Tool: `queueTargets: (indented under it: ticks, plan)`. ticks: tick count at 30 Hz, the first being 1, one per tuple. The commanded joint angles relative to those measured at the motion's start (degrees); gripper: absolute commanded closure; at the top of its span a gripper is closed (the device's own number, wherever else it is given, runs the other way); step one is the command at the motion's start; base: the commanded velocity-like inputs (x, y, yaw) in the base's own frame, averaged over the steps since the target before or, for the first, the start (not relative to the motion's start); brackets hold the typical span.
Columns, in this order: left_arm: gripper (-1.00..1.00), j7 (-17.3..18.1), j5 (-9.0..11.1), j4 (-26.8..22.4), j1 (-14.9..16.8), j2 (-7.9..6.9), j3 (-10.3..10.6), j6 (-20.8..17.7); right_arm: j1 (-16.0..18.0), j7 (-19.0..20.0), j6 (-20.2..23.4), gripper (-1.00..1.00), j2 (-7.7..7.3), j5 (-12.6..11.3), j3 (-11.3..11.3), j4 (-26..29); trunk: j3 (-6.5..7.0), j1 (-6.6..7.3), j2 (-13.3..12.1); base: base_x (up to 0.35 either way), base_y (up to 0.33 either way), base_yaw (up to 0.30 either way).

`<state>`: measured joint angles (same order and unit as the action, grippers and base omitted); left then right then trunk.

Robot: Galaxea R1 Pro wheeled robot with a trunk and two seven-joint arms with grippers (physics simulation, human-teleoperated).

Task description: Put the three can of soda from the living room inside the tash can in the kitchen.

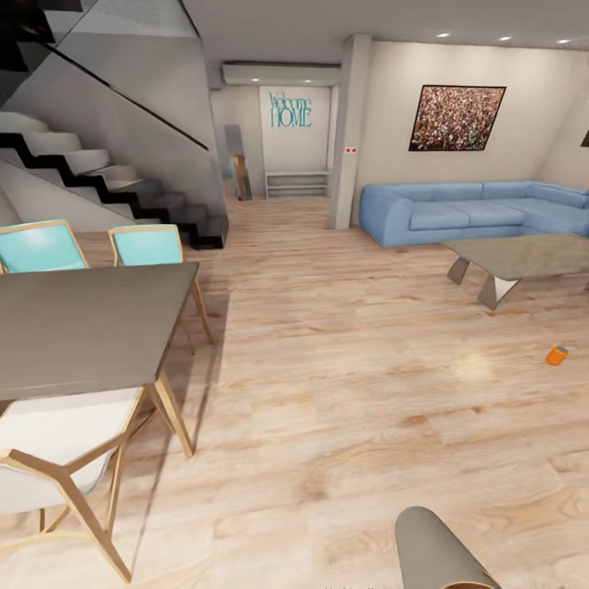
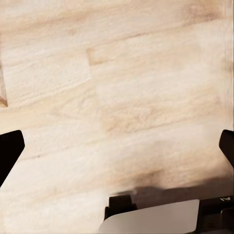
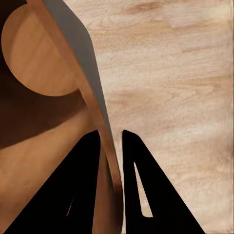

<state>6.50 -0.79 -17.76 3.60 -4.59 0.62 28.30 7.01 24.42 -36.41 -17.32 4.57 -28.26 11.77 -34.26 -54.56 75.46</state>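
One orange can of soda (image 1: 557, 355) lies on the wood floor at the right, in front of the coffee table. The tan tash can (image 1: 442, 546) juts up at the bottom edge of the head view, tilted. In the right wrist view my right gripper (image 3: 111, 151) is shut on the tash can (image 3: 44, 122): one finger is inside the brown interior, the other outside, pinching the wall at the rim. The bin holds nothing that I can see. My left gripper (image 2: 117, 146) is open over bare floor, its fingertips (image 2: 9, 148) far apart.
A grey dining table (image 1: 82, 327) with turquoise and white chairs (image 1: 57, 458) stands at the left, with stairs (image 1: 106, 176) behind it. A blue sofa (image 1: 474, 211) and low coffee table (image 1: 515, 258) are at the back right. A pillar (image 1: 350, 131) stands mid-room. Wide floor lies between.
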Motion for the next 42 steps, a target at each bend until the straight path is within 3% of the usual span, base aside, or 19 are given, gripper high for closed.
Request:
queueTargets:
  ticks: [1, 13, 27, 42]
  plan:
    - [-1.00, 0.0, 0.0, 0.0, 0.0, 0.01, 0.0, 0.0, 0.0, 0.3, -0.1, 1.00, 0.00, -0.3, -0.4, 0.1, -0.02, 0.00, 0.0, 0.000, -0.282, -0.147]
    - [-1.00, 0.0, 0.0, 0.0, 0.0, -0.02, -0.2, 0.0, 0.0, 0.3, -0.1, 1.00, 0.00, -0.3, -0.4, 0.1, -0.33, 0.00, 0.0, 0.000, -0.245, -0.134]
    - [-1.00, 0.1, -0.1, 0.0, 0.0, -0.07, -0.4, -0.1, 0.0, 0.3, 0.0, 1.00, 0.00, -0.3, -0.3, 0.1, -0.48, 0.00, 0.0, 0.041, 0.055, -0.057]
    - [-1.00, 0.1, 0.0, 0.0, 0.0, -0.07, -0.4, -0.1, 0.0, 0.3, 0.0, 1.00, -0.07, -0.3, -0.3, 0.1, -0.48, 0.00, 0.0, 0.111, 0.129, -0.233]
